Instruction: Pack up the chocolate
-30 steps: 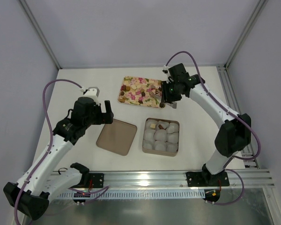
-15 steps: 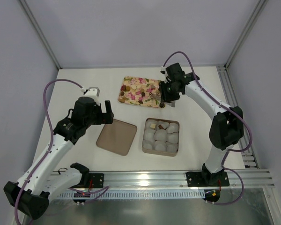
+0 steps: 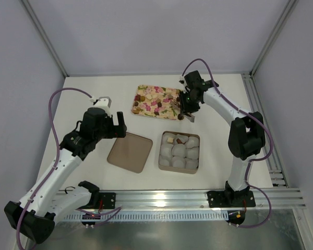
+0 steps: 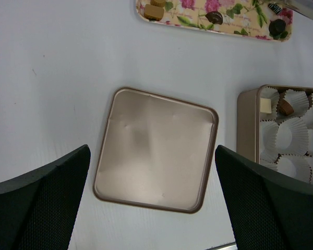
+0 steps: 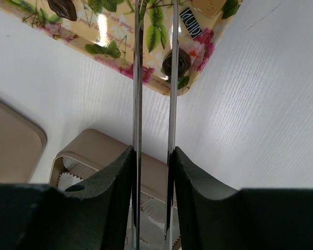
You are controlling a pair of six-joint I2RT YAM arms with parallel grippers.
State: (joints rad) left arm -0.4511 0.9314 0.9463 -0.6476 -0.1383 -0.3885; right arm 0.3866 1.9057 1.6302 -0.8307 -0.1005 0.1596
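Several chocolate pieces lie on the floral tray (image 3: 155,101), among them a dark round one (image 5: 176,62) near its corner. My right gripper (image 5: 153,156) is shut on metal tongs (image 5: 137,78), whose two blades reach over that corner; the right blade crosses the dark piece. The tong tips run out of view. The gold box (image 3: 179,151) holds white paper cups, with a tan piece (image 4: 265,105) and a brown piece (image 4: 286,107) in two of them. My left gripper (image 4: 152,156) hangs open above the gold lid (image 4: 155,148).
The lid (image 3: 130,152) lies flat just left of the box, and the tray sits behind both. Enclosure walls ring the white table, and a metal rail (image 3: 198,198) runs along its near edge.
The right gripper has shifted slightly left toward the tray's corner and the tong blades have drawn a little closer. The left arm has not moved.
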